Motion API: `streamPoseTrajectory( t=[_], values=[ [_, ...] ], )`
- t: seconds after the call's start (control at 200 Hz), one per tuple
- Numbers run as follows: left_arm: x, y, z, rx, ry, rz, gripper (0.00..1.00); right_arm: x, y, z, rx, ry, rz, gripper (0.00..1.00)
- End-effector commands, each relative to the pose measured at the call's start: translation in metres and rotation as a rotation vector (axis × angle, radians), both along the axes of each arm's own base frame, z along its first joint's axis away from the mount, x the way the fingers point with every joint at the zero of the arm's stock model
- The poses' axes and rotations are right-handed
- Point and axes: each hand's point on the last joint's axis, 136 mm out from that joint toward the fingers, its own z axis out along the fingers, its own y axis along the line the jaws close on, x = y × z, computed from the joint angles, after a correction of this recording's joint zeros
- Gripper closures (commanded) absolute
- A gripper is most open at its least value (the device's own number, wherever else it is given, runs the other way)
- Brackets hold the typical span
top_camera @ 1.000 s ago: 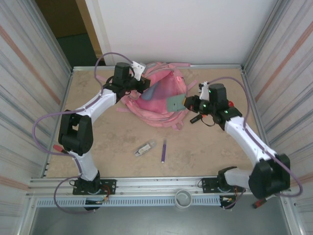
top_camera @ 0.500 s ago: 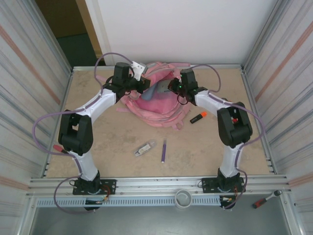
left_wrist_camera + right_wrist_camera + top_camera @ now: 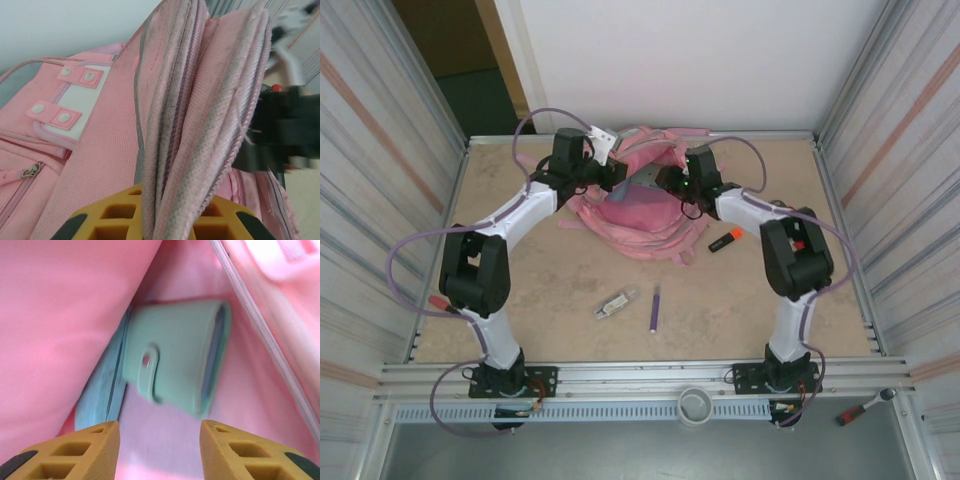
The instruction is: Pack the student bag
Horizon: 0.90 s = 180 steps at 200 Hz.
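**Ana:** Where does the student bag (image 3: 635,215) sit?

**Ben:** On the worktop (image 3: 540,290), between the two grippers. The left gripper (image 3: 155,222) is clamped on a thick fold of the bag's fabric at the mouth and holds it up. The right gripper (image 3: 160,442) is down inside the opening, fingers apart, nothing between them.

**Ana:** The biggest worry?

**Ben:** That fold. It's several layers of cloth and zip. If it slides out of the left gripper, I'd expect the mouth to drop shut over the right gripper, and the bag could get dragged when that arm lifts.

**Ana:** And inside?

**Ben:** A mint-green case (image 3: 175,357) lies just ahead of the right gripper's fingers, apart from them and tilted against a light-blue flat thing (image 3: 102,390) to its left. Pink lining sits close on both sides of the fingers. Pulling out at an angle could catch the lining or the zip edge. A finger could also hook the case's tab and drag it out.

**Ana:** What isn't packed yet?

**Ben:** An orange highlighter (image 3: 725,240) lies near the right gripper, back towards its arm's base. A purple pen (image 3: 655,308) and a small pale object (image 3: 616,303) lie well behind both grippers. They're slim things, so a pinch that's off-centre could roll or flick them away.
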Motion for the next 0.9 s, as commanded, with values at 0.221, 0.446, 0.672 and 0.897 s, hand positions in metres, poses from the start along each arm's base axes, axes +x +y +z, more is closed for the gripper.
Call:
streamPoseTrajectory(
  t=[0.221, 0.446, 0.672, 0.897],
  values=[
    [-0.032, -0.005, -0.013, -0.004, -0.019, -0.102, 0.92, -0.111, -0.076, 0.015, -0.373, -0.016, 0.047, 0.52],
    [-0.057, -0.020, -0.019, -0.054, 0.013, -0.124, 0.42, -0.131, -0.042, 0.034, -0.315, -0.108, 0.183, 0.50],
    [-0.046, 0.091, 0.008, -0.277, 0.033, 0.257, 0.13, -0.143, 0.064, 0.014, -0.230, -0.151, 0.435, 0.50],
    [0.025, 0.155, -0.047, -0.251, 0.289, 0.510, 0.17, -0.133, 0.099, -0.032, -0.231, -0.044, 0.471, 0.51]
  ],
)
